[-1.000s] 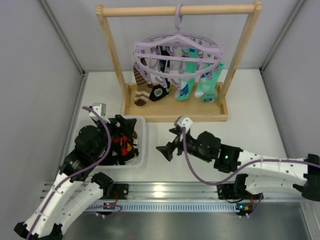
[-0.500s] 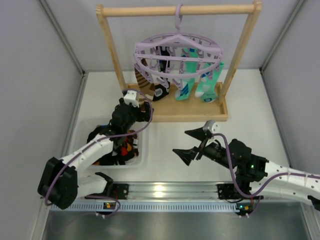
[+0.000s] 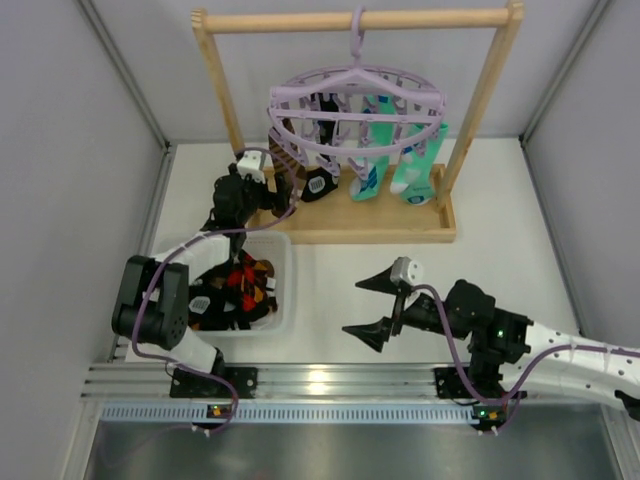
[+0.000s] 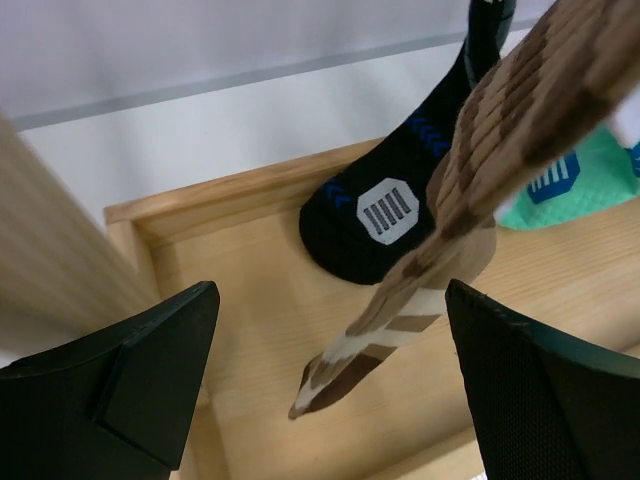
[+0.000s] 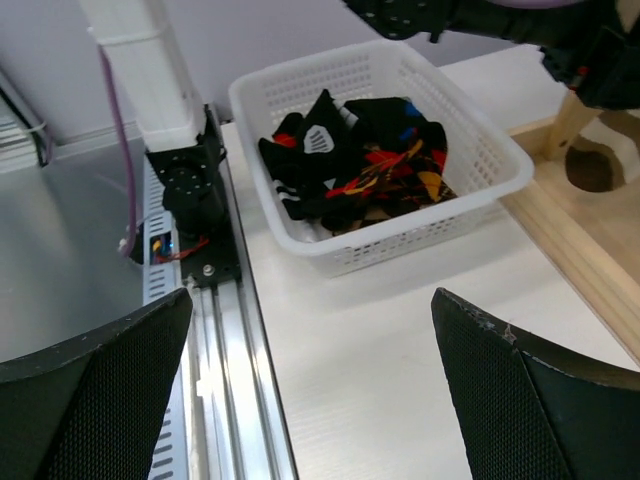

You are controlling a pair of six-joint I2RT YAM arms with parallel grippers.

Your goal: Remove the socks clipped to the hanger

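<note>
White table (image 3: 500, 200): wooden rack base (image 3: 400, 222) at back, white basket (image 3: 286, 285) front left.

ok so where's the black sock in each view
Top external: black sock at upper centre, left of the teal socks.
Left wrist: upper centre, behind the brown sock.
Right wrist: not in it.
Shared landmark: the wooden base, under the sock in the left wrist view and at the right edge of the right wrist view.
</note>
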